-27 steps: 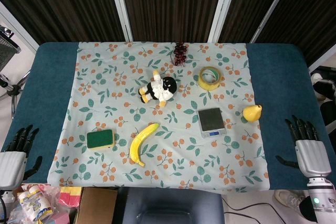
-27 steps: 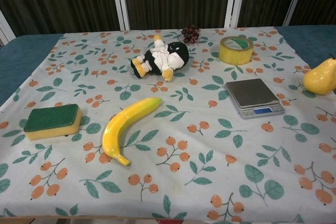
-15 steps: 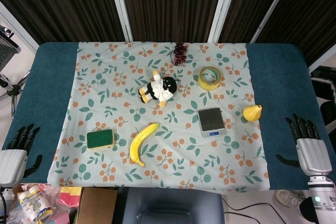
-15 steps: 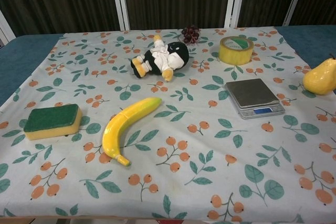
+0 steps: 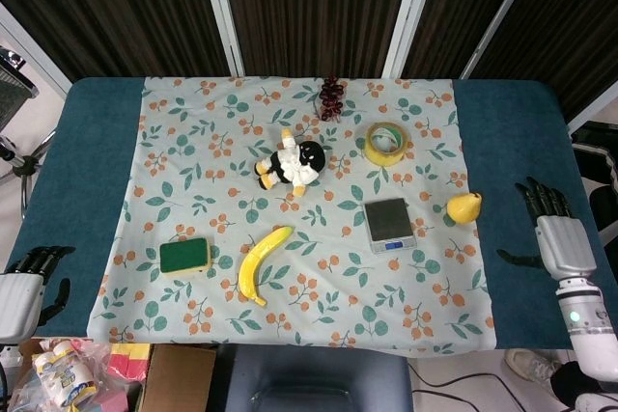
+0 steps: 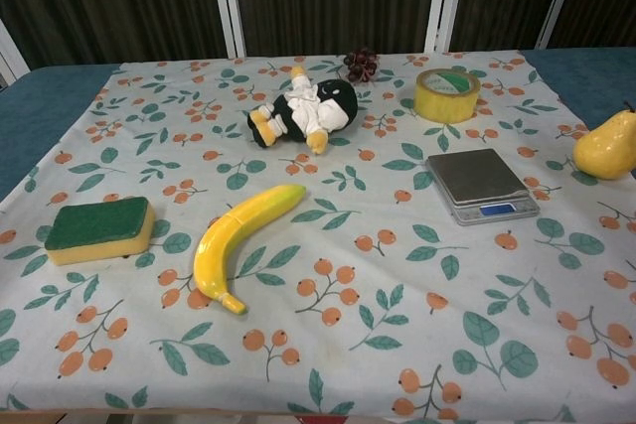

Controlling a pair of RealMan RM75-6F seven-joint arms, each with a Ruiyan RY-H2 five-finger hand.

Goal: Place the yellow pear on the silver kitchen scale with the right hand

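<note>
- The left hand sits at the far left, over the blue table edge near the front corner; its dark fingers curl toward the cloth, lie slightly apart and hold nothing. The chest view does not show it.
- A green-topped yellow sponge lies flat on the floral cloth, toward the front left.
- A banana lies just right of the sponge, apart from it, its stem end toward the robot.
- A black-and-white plush toy lies on its side near the cloth's middle, farther back than the banana.
- A dark bunch of grapes rests at the cloth's far edge, behind the toy.
- A roll of yellow tape lies flat, right of the toy.
- The silver kitchen scale sits nearer the robot than the tape, its platform bare and its blue display facing the robot.
- The yellow pear stands on the cloth's right border, near the scale but apart from it, stem up and touched by nothing.
- The right hand hovers over the blue table, right of the pear and apart from it; its dark fingers are extended, loosely apart, thumb out toward the pear, holding nothing.
</note>
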